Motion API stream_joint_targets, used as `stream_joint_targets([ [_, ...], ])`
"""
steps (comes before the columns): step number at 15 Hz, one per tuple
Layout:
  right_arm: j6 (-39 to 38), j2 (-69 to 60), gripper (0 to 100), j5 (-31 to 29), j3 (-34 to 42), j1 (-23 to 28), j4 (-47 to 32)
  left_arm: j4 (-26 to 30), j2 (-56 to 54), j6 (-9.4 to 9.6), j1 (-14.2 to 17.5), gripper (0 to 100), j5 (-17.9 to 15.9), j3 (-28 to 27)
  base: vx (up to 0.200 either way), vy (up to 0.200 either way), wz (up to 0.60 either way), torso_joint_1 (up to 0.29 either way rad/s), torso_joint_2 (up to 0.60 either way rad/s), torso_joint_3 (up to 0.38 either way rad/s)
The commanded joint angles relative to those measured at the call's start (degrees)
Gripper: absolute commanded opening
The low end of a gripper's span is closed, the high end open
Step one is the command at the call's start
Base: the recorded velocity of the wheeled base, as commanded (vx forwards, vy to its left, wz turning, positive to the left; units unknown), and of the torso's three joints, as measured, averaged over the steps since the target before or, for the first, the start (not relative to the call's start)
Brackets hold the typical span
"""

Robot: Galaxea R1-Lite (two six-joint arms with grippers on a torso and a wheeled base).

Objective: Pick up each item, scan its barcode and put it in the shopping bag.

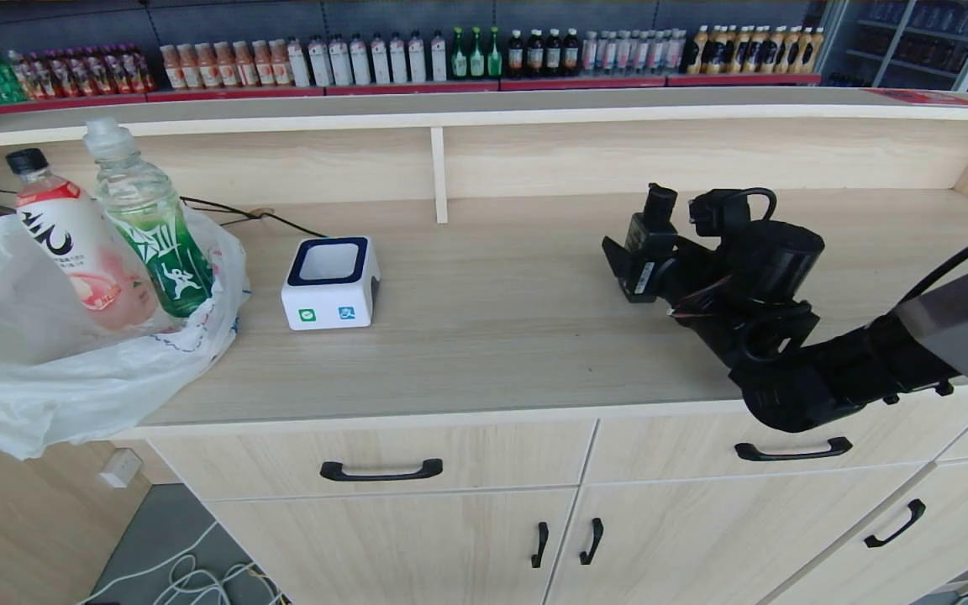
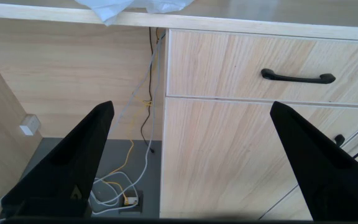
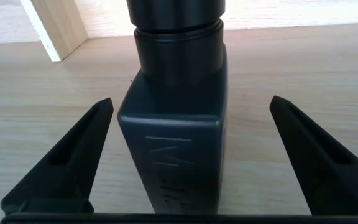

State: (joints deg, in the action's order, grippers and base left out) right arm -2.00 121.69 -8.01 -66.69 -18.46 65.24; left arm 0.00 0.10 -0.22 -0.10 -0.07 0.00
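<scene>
Two bottles (image 1: 160, 244) fill the shopping bag (image 1: 22, 370) overhanging the desk's (image 1: 492, 336) nine o'clock edge; at three o'clock, my released right claw (image 3: 191, 106) straddles a dark bottle (image 3: 173, 155).

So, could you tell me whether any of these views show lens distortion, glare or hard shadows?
Head view: wide-angle bowing, the counter's front edge curves and the cabinet doors splay; no hard shadow by the scanner. Right wrist view: the counter brightens to near white behind the dark bottle. Left wrist view: even light on the drawer front, no glare.
</scene>
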Motion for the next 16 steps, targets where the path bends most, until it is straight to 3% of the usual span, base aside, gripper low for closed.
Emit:
stream_joint_targets([
  [1,-0.02,1.45,100,-0.16,-1.68,0.00,0.06,0.00,-0.01,-0.04,0.01,100,-0.01,0.00,0.000,0.000,0.00,0.000,0.00,0.000],
  [6,-0.55,1.89,100,-0.16,-2.04,0.00,0.15,0.00,-0.01,-0.04,0.01,100,-0.01,0.00,0.000,0.000,0.00,0.000,0.00,0.000],
  [7,-0.55,1.89,0,-0.16,-1.95,0.00,0.23,0.00,-0.01,-0.04,0.01,100,-0.01,0.00,0.000,0.000,0.00,0.000,0.00,0.000],
  [16,-0.64,1.89,0,-0.16,-1.95,0.00,0.59,0.00,-0.01,-0.04,0.01,100,-0.01,0.00,0.000,0.000,0.00,0.000,0.00,0.000],
])
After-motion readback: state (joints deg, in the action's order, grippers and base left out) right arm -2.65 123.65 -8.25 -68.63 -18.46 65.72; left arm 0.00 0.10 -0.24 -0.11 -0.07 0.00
